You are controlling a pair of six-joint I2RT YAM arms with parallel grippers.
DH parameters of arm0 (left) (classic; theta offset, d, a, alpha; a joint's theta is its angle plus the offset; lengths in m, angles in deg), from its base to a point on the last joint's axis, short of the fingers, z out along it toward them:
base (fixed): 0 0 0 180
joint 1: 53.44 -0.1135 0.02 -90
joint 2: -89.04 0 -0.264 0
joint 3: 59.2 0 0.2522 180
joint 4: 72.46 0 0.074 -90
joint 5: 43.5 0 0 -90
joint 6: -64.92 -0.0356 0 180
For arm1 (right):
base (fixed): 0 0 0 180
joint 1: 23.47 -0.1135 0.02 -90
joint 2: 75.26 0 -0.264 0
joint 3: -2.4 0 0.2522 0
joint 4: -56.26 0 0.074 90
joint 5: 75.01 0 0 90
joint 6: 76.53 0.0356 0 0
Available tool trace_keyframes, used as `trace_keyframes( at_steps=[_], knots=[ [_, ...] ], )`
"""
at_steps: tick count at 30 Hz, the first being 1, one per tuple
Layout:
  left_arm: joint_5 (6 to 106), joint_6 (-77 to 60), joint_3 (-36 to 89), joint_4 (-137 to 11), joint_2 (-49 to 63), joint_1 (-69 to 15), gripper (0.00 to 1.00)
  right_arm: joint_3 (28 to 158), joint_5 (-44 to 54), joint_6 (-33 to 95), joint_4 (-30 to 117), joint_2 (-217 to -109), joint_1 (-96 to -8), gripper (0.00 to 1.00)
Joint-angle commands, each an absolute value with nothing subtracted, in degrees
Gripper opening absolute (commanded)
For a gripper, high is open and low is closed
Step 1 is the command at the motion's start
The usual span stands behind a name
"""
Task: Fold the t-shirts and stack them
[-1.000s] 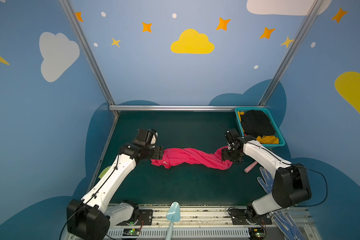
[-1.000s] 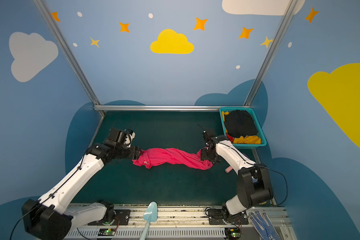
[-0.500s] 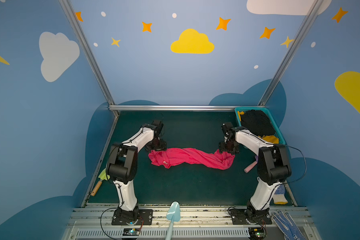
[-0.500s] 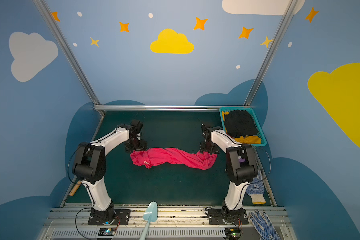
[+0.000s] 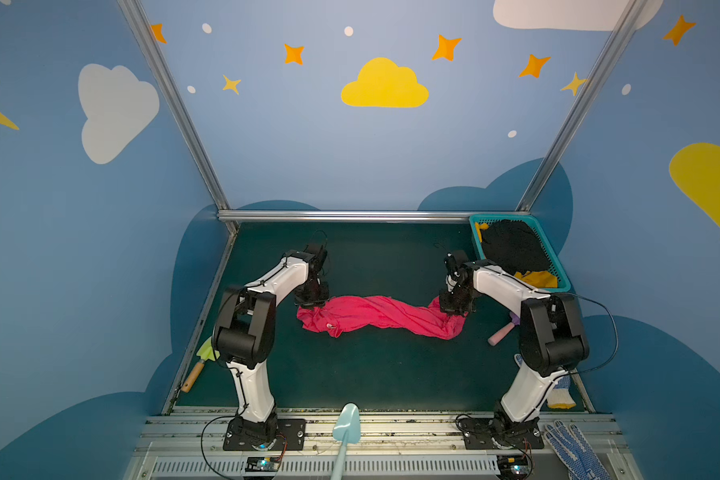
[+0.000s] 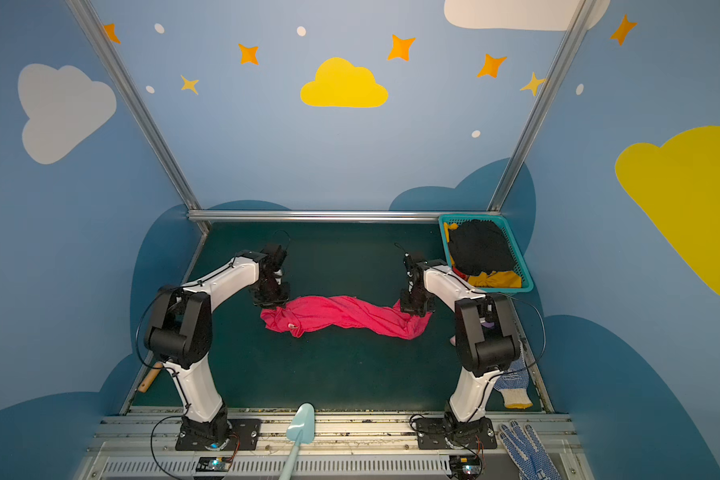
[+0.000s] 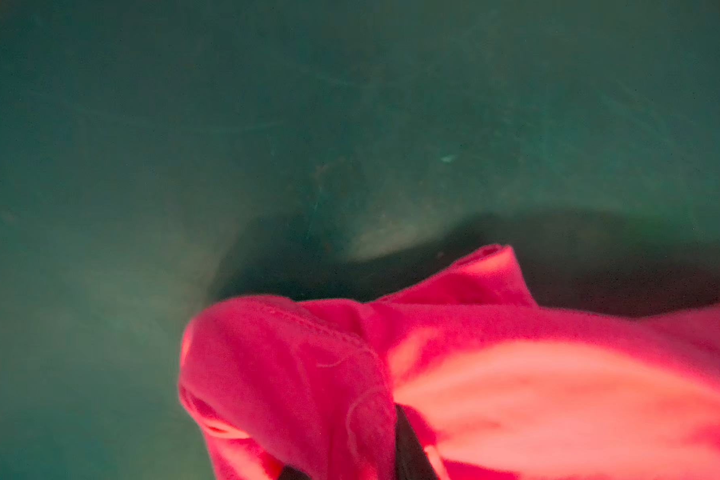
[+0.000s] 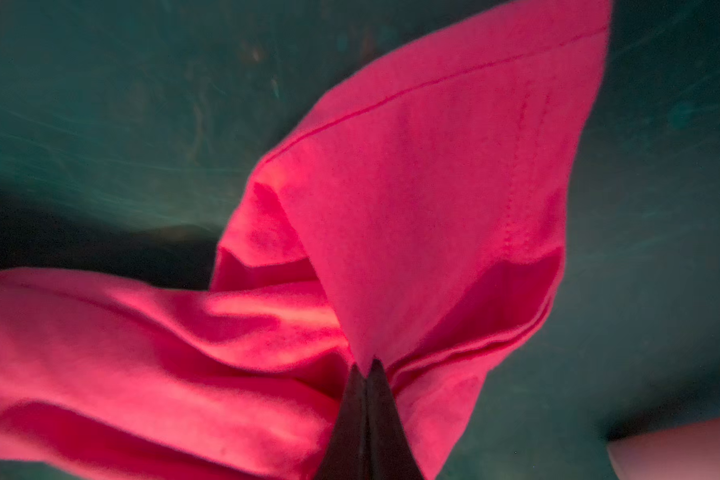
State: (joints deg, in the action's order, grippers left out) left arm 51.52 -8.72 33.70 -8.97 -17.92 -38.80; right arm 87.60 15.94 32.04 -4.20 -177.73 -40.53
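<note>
Edges, room: the pink-red t-shirt lies on the dark green mat as one twisted rope, strung between the two claws. The left claw is down on one end and the right claw on the other. There is bare mat on the near side of both claws and beyond them toward the back rail. A teal basket stands just outboard of and beyond the right claw. A pale pink handle lies near its outer side.

Claws: in the right wrist view the right claw has its tips pressed together, pinching a hemmed corner of the shirt. In the left wrist view one dark finger shows. The shirt is bunched over and between the tips, with the jaws nearly closed on that fold.

Materials: the shirt is a fine knit with soft rolled folds and a stitched hem line. The mat is matt with faint scratches. The basket is plastic lattice and holds a black t-shirt and a mustard-yellow t-shirt.

Labels: a small white neck label sits just beside the left claw on its near side. It is too small to read.
</note>
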Motion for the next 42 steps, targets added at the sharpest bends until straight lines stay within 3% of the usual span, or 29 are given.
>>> trace_keyframes(
  at_steps=[1,3,9,16,21,26,34,42],
  knots=[
    [51.2,-9.9,37.0,-10.9,-12.2,-38.7,0.09,91.9,15.3,30.5,-4.5,-173.7,-40.2,0.0],
    [51.1,-10.6,37.5,-12.8,-9.6,-38.8,0.05,93.8,15.4,29.8,-4.3,-171.9,-40.2,0.0],
    [54.1,-13.1,34.5,-20.5,0.4,-38.6,0.05,95.1,16.1,28.4,-1.1,-164.0,-39.8,0.0],
    [65.9,-16.6,12.8,-35.0,19.9,-34.3,0.06,78.9,17.0,31.9,8.5,-151.8,-39.7,0.0],
    [66.2,-11.1,5.5,-31.8,25.0,-30.5,0.05,71.6,16.9,35.2,6.0,-153.3,-39.5,0.0],
    [65.3,-9.7,4.8,-32.7,31.6,-28.9,0.05,72.9,16.8,36.0,2.0,-156.4,-39.6,0.0],
    [62.2,-8.0,11.3,-43.1,41.8,-28.9,0.05,79.8,16.9,34.1,1.4,-147.5,-39.6,0.0],
    [55.9,-6.5,17.0,-43.6,43.6,-28.9,0.05,83.2,16.4,32.6,-0.7,-144.1,-39.3,0.0]
  ],
)
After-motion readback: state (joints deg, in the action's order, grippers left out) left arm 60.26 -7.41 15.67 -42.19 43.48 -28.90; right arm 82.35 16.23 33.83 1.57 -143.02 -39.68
